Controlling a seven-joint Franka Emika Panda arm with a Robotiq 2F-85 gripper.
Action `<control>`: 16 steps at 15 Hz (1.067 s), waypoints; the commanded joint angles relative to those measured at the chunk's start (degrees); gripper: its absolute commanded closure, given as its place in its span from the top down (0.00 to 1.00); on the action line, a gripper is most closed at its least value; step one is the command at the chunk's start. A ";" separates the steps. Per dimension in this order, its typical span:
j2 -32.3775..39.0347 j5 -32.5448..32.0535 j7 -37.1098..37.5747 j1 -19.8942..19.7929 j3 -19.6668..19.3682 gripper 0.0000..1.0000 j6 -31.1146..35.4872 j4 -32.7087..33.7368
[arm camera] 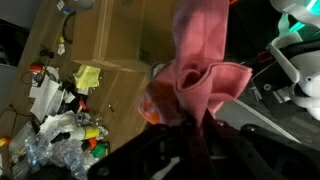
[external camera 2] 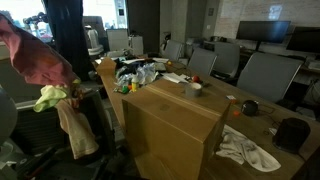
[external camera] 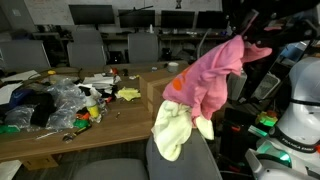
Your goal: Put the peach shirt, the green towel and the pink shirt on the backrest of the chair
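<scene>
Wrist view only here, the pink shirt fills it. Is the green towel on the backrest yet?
Observer: Yes. In both exterior views the green towel is draped over the backrest, below the pink shirt.
Operator: And the third garment?
Observer: The peach shirt hangs down the backrest under the towel, in an exterior view.
Operator: Pink one clear of the backrest?
Observer: It is held up above it. Its lower edge overlaps the towel in an exterior view, but I cannot tell if they touch.
</scene>
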 commanded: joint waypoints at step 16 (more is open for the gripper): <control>11.75 10.53 -10.33 -0.52 -4.71 0.03 -12.30 16.89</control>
